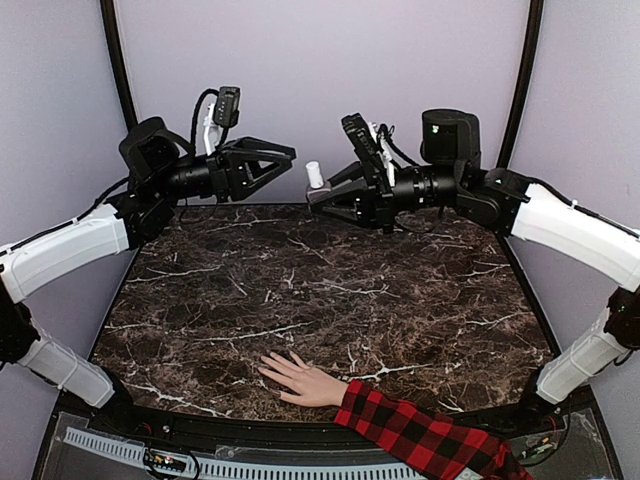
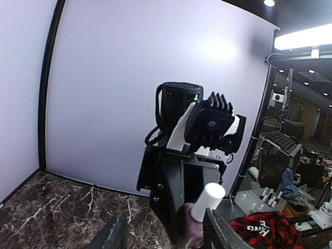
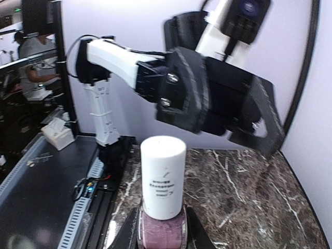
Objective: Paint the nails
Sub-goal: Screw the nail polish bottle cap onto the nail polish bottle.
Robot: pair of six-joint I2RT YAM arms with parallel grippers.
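The pale hand (image 1: 300, 380) lies palm down near the table's front edge, with fingers spread and a red-and-black plaid sleeve (image 1: 420, 436). Its nails are too small to make out. High over the far edge, my right gripper (image 1: 312, 197) is shut on the mauve body of a polish bottle (image 3: 163, 233), whose white cap (image 3: 163, 176) stands upright. My left gripper (image 1: 283, 168) faces it, just to its left, and is open. In the left wrist view the cap (image 2: 207, 200) sits between my left fingers (image 2: 217, 231), close to the right one.
The dark marble table (image 1: 330, 290) has raised black edges and lilac walls behind and at the sides. Both arms reach in from the side corners. Off the table, the left wrist view shows a tray of small bottles (image 2: 261, 197) and a plaid cloth (image 2: 267, 228).
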